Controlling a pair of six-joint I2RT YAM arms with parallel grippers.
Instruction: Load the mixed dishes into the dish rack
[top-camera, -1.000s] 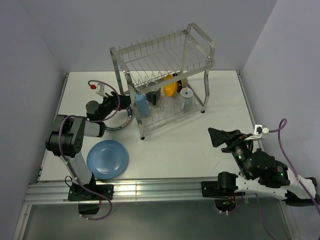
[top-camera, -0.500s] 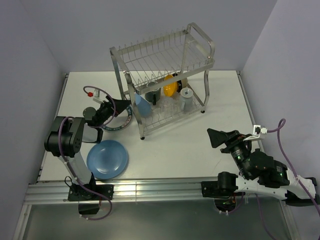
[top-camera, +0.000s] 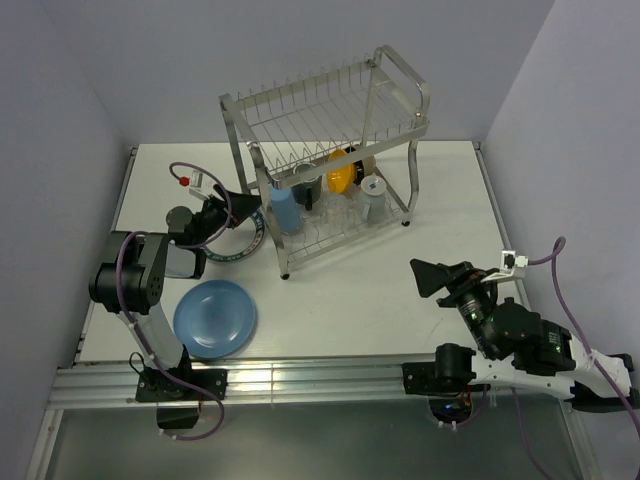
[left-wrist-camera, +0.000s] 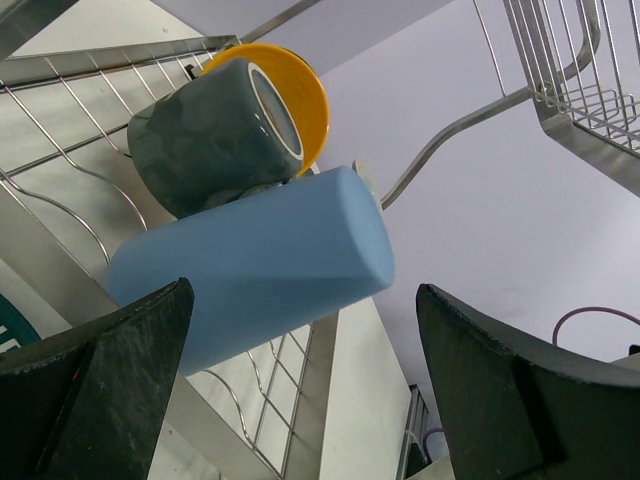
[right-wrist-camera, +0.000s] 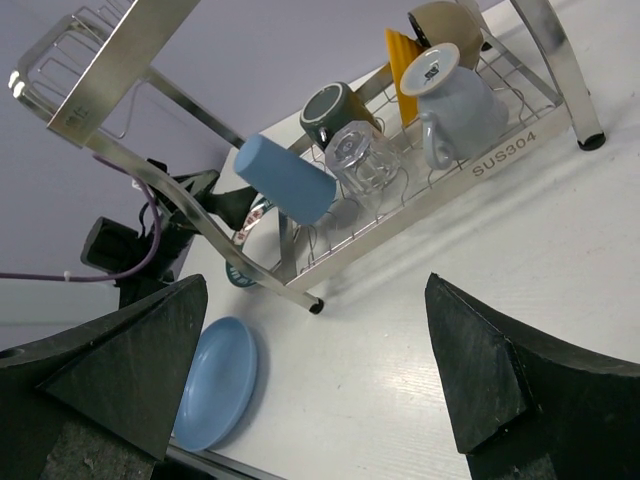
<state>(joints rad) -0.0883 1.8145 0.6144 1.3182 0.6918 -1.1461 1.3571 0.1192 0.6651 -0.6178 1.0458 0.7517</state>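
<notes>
Lying flat on the table (top-camera: 360, 300) at the left, close to the left arm's base, was the light blue plate (top-camera: 215, 318). Beyond it the left tool (top-camera: 238, 207) hung with its fingers spread wide and nothing between them, pointing at the left end of the dish rack (top-camera: 330, 100). Under that tool the white plate with dark green patterned rim (top-camera: 254, 236) lay on the table, just beside the rack's near left leg. The rack's upper tier held nothing. On its lower tier the blue cup (top-camera: 283, 210) leaned at the left end, the dark mug (top-camera: 306, 187) sat just behind it upside down, and the orange bowl (top-camera: 340, 172) stood on edge behind the mug. The clear glass (right-wrist-camera: 362, 153) sat upside down near the middle, and the pale grey-blue mug (top-camera: 373, 192) rested upside down further right. Well apart from the rack, above the near right part of the table, the right tool (top-camera: 428, 275) was spread wide and held nothing.
</notes>
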